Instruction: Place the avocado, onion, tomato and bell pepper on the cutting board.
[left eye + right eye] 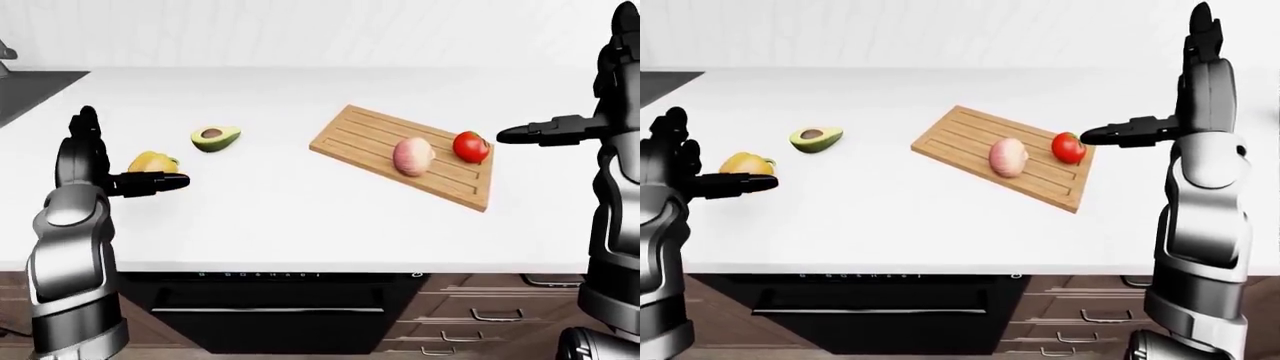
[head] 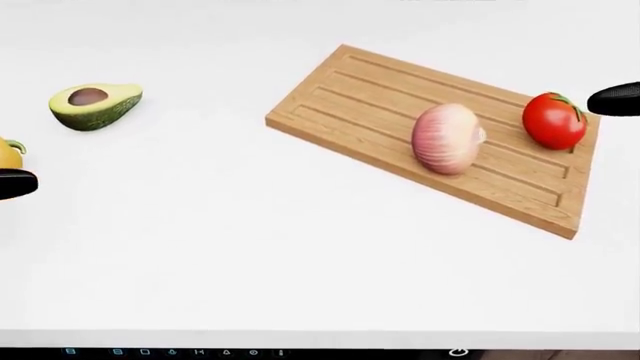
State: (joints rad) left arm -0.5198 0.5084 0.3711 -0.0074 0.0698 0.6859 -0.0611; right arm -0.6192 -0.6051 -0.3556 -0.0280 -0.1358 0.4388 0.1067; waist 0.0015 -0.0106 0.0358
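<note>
A wooden cutting board (image 2: 380, 97) lies angled on the white counter. On it rest a pinkish onion (image 2: 447, 139) and a red tomato (image 2: 553, 121). The halved avocado (image 2: 94, 105) lies on the counter at the left. Further left a yellow bell pepper (image 1: 150, 162) sits beside my left hand (image 1: 165, 181), whose fingers stretch out open just below it, apart from it. My right hand (image 1: 520, 134) hovers open to the right of the tomato, holding nothing.
The white counter (image 1: 280, 217) ends in an edge along the bottom, with a dark oven (image 1: 270, 307) and drawers (image 1: 480, 319) beneath. A dark cooktop corner (image 1: 25, 90) shows at the far left. A pale wall runs along the top.
</note>
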